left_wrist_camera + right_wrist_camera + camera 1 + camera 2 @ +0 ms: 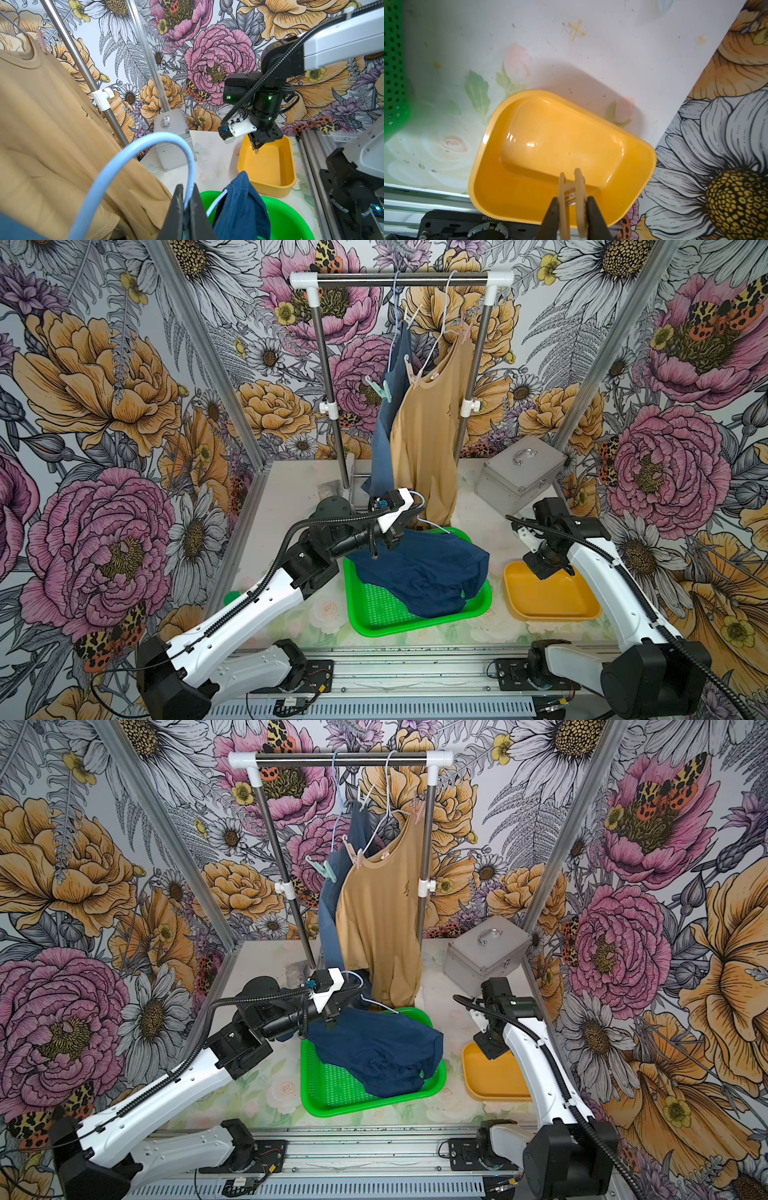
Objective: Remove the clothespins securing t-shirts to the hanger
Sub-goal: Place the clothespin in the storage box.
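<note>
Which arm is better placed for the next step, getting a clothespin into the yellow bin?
Right: the right hand grips the beige clothespin above the yellow bin; the left hand is shut on the pale blue hanger.

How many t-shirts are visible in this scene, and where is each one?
3. The slate blue t-shirt and the tan t-shirt hang on the rack; the dark navy t-shirt lies in the green tray. I see no sign of others.

Both top views high in front, facing rack (401, 278) (nearly identical), wrist views close, sharing yellow tub (272, 190).
</note>
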Robot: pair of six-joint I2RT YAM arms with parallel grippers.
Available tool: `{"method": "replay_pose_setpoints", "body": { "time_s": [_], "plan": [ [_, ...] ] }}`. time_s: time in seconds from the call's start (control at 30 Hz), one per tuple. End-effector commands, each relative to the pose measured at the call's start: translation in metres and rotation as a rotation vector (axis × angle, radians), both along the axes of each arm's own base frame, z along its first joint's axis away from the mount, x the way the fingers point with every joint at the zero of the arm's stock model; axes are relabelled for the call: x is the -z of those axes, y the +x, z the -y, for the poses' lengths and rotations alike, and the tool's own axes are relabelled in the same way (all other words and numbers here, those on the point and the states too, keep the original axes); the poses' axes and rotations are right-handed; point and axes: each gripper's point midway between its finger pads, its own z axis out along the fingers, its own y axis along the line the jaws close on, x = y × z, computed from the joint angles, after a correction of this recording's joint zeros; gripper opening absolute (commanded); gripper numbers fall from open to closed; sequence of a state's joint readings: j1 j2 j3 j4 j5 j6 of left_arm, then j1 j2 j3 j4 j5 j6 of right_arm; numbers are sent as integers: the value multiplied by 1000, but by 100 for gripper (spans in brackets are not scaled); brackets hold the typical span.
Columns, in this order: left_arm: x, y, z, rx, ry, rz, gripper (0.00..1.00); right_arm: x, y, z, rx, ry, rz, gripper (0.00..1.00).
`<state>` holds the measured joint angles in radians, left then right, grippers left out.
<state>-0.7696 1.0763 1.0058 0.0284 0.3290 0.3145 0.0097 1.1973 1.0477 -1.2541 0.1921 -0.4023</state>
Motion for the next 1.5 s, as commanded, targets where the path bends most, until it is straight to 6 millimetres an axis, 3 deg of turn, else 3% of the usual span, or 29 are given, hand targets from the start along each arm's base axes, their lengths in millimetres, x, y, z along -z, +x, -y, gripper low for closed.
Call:
{"method": "replay_pose_setpoints", "body": {
  "time_s": [0.0,0.23,0.53,0.93,1.1,1.47],
  "plan": [
    [-15,-8,-2,12,-40,48,0,16,0,11,15,-35,-22,18],
    [-16,-10,2,25,-44,45,0,43,-13,16,4,-47,-111,20],
    [-15,-8,1,11,-43,47,0,59,-3,15,7,-41,-163,26],
    [-10,-5,0,-4,-31,40,0,77,6,6,-24,-21,-211,27],
    [-10,-5,-2,-9,-31,40,0,80,11,2,-31,-19,-223,30],
    [-11,-3,-5,-17,-18,40,0,70,16,1,-45,-25,-181,50]
  ]
}}
